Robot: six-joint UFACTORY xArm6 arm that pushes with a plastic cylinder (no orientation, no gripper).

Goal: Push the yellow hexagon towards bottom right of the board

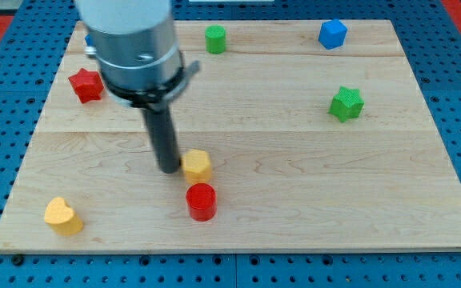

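Note:
The yellow hexagon (198, 165) lies on the wooden board (294, 200) a little left of centre, in the lower half. My tip (169, 169) stands right against the hexagon's left side, touching or nearly touching it. The dark rod rises from there to the grey arm body at the view's top left. A red cylinder (201, 201) stands just below the hexagon, slightly to its right.
A yellow heart-shaped block (62, 215) lies at the bottom left. A red star (86, 85) is at the upper left. A green cylinder (215, 38) and a blue cube (333, 34) sit near the top edge. A green star (346, 104) is at the right.

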